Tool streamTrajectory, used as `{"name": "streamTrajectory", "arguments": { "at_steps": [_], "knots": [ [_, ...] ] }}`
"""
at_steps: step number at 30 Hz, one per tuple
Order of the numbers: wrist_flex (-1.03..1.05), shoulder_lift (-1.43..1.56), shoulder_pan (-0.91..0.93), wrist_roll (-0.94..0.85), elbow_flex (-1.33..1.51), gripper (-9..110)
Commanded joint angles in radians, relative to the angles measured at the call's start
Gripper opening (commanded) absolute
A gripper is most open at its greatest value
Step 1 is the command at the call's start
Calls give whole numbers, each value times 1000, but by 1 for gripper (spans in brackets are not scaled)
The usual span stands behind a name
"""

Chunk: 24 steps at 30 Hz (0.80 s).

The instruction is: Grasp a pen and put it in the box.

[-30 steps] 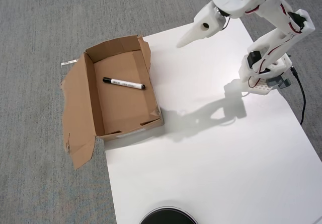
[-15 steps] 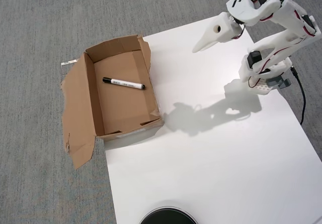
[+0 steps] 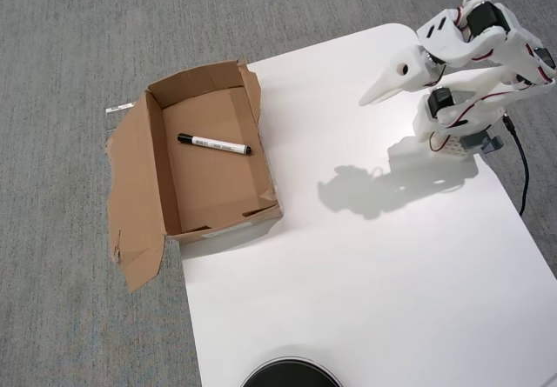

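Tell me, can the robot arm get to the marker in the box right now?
Probably yes. The marker lies flat on the floor of the open cardboard box, nothing covering it, and the white surface between is bare. The gripper is folded back near its base, though, so it would need a long stretch.

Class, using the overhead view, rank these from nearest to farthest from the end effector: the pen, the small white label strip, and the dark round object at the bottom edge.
From the end effector:
1. Pen, lying inside the cardboard box, left of it.
2. White label strip, on the carpet past the box's far-left corner.
3. Dark round object, bottom edge of the white table.
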Motion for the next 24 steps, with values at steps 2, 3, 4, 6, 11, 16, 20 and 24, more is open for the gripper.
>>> {"name": "streamTrajectory", "arguments": {
  "at_steps": [2, 3, 4, 6, 11, 16, 20, 24],
  "knots": [
    [-17, 117, -2, 7, 108, 14],
    [-17, 137, -2, 16, 127, 14],
    [-17, 152, -2, 27, 142, 14],
    [-17, 167, -2, 58, 170, 14],
    [-94, 169, -12, 87, 228, 14],
    [-311, 173, -61, 88, 363, 14],
    [-431, 265, -116, 88, 472, 14],
    [-437, 391, -166, 88, 568, 14]
  ]
}}
